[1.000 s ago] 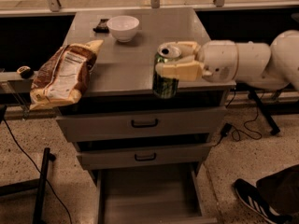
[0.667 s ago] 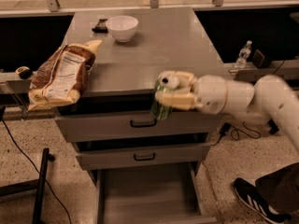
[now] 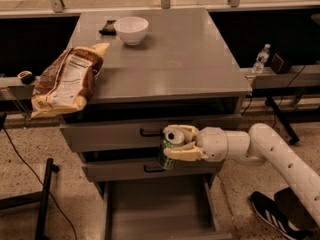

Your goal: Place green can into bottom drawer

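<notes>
My gripper [image 3: 176, 145] is shut on the green can [image 3: 169, 154], a slim can with a silver top, held upright in front of the cabinet's middle drawer. The white arm reaches in from the right. The bottom drawer [image 3: 155, 209] is pulled open below the can, showing a flat grey floor and side rails. The can hangs above the drawer's back part, well off its floor.
On the cabinet top [image 3: 180, 54] stand a white bowl [image 3: 131, 30], a small dark object [image 3: 107, 27] and a brown chip bag [image 3: 67, 79] overhanging the left edge. A clear water bottle [image 3: 260, 59] stands on a ledge at right. A shoe [image 3: 272, 216] is at bottom right.
The gripper has carried the green can down from the cabinet top's front edge to the level of the middle drawer, above the open bottom drawer.
</notes>
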